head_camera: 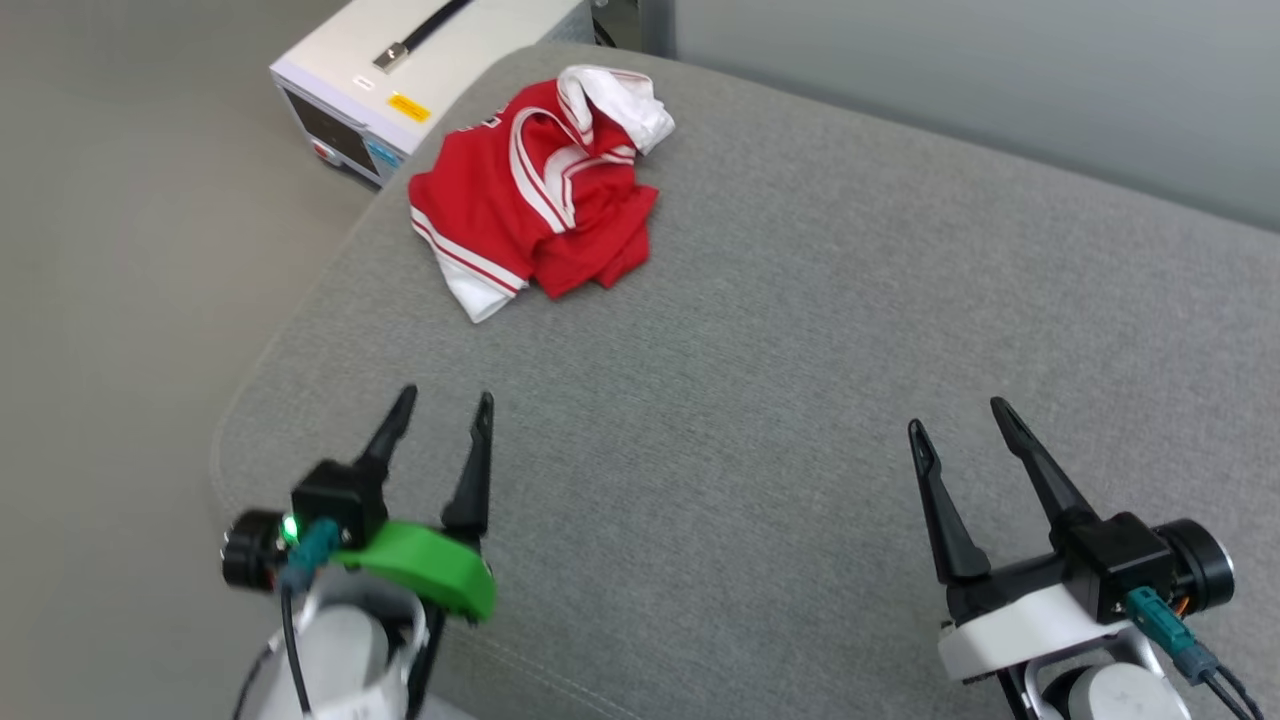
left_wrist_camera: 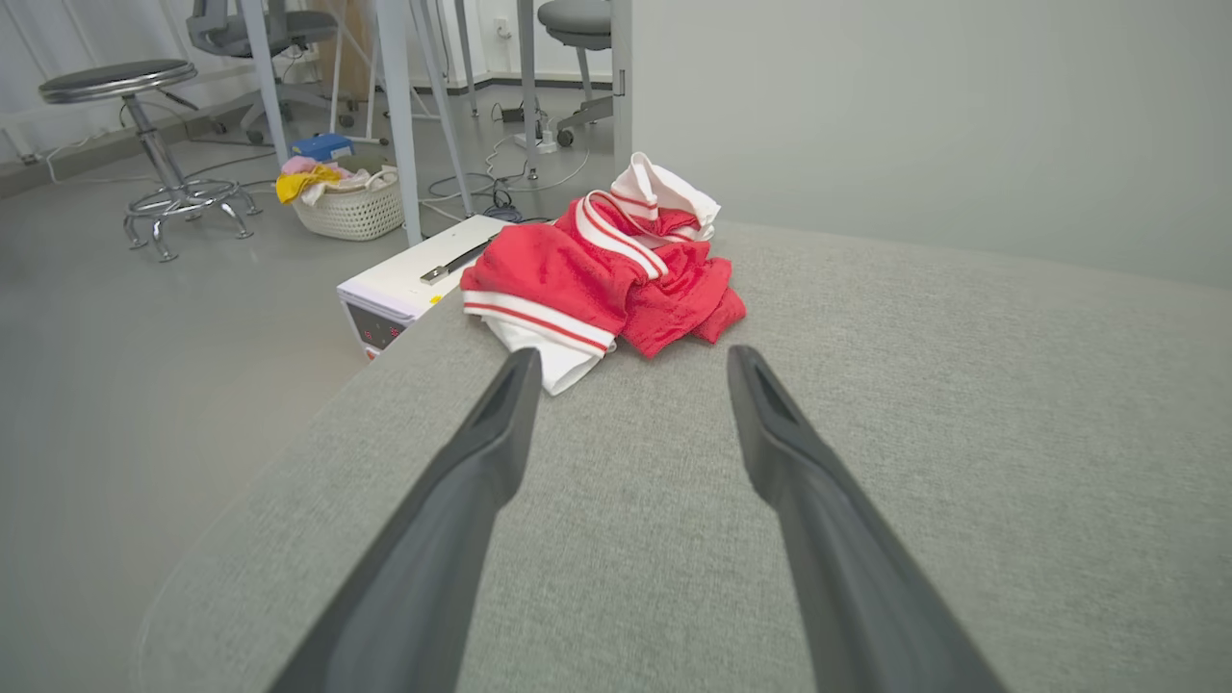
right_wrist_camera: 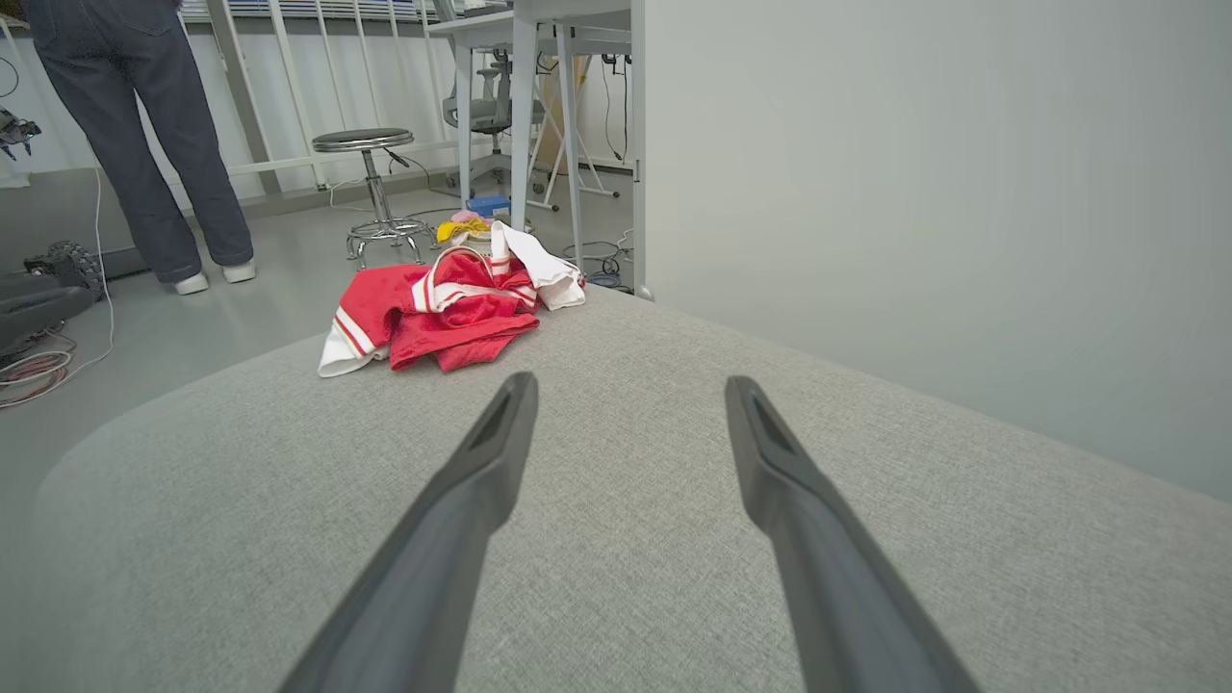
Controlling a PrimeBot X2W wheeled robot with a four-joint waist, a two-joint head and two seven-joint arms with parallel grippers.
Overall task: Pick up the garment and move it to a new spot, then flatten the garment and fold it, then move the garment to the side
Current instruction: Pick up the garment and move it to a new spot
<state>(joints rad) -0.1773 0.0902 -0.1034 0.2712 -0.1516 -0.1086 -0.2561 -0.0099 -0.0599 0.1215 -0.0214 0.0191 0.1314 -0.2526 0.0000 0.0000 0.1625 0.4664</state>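
The garment (head_camera: 535,190), red with white sleeves and striped trim, lies crumpled at the far left of the grey cushioned surface (head_camera: 780,380). It also appears bunched ahead in the left wrist view (left_wrist_camera: 597,274) and the right wrist view (right_wrist_camera: 443,308). My left gripper (head_camera: 445,405) hovers open over the near left of the surface, well short of the garment. Over the near right, my right gripper (head_camera: 962,415) is open too, with nothing between its fingers. Its print is mostly hidden in the folds.
A white box-shaped device (head_camera: 400,80) stands on the floor just beyond the surface's far left edge. A pale wall (head_camera: 1000,60) runs behind. On the floor farther off are a laundry basket (left_wrist_camera: 351,202), a stool (left_wrist_camera: 154,144), table legs and a person's legs (right_wrist_camera: 144,144).
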